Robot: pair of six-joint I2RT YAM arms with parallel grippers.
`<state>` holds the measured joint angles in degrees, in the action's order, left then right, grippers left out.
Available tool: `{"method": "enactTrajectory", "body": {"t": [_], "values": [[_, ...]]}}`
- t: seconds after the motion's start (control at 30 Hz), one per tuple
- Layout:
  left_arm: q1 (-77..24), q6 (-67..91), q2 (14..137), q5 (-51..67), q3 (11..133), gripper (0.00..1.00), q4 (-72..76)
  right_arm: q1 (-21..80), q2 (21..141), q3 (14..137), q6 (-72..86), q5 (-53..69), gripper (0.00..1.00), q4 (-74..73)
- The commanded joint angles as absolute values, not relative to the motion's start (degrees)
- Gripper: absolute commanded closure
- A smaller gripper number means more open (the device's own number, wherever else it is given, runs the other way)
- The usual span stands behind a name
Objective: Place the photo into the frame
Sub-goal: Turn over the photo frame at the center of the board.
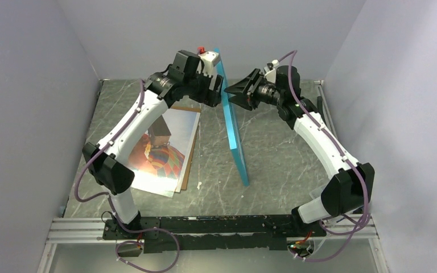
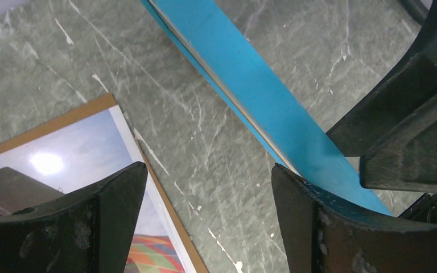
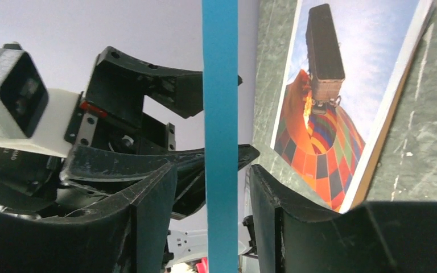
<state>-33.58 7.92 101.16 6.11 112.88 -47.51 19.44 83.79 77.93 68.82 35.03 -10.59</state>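
Observation:
The turquoise frame (image 1: pixel 234 136) stands on edge on the table, running from the back toward the front. My right gripper (image 1: pixel 234 94) straddles its top rim; in the right wrist view the frame's rim (image 3: pixel 220 114) passes between the fingers of the right gripper (image 3: pixel 212 168), with a gap on each side, so the jaws are open. On the frame's left side my left gripper (image 1: pixel 217 94) is wide open and holds nothing. In the left wrist view, bare table shows between the left gripper's (image 2: pixel 209 168) fingers and the frame (image 2: pixel 250 85) runs past its right finger. The balloon photo (image 1: pixel 168 151) (image 2: pixel 62 153) (image 3: pixel 330 114) lies flat to the left.
A brown backing board (image 1: pixel 189 165) (image 2: pixel 165 199) (image 3: pixel 384 131) lies under the photo, its edge showing along the photo's right side. Pale walls close in the grey marbled table (image 1: pixel 284 165) on three sides. The arms' base rail (image 1: pixel 216 224) runs along the near edge.

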Motion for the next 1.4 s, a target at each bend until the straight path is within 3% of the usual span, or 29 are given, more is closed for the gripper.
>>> {"method": "enactTrajectory", "body": {"t": [0.0,0.37,0.73,1.37], "values": [[-34.72,7.52,102.81,4.8,118.0,0.14,-44.93,17.8,81.92,80.18,66.12,36.76,0.42,-14.1],[-35.85,7.84,109.82,4.35,124.22,0.14,-44.75,15.18,82.14,92.83,45.52,32.84,0.25,-38.1],[-36.65,8.1,115.72,5.01,130.96,0.13,-44.69,15.21,85.7,104.84,30.84,24.99,0.24,-58.68],[-38.73,6.23,122.49,3.72,135.68,0.12,-45.53,17.57,87.87,111.28,26.46,16.1,0.25,-65.84]]}}
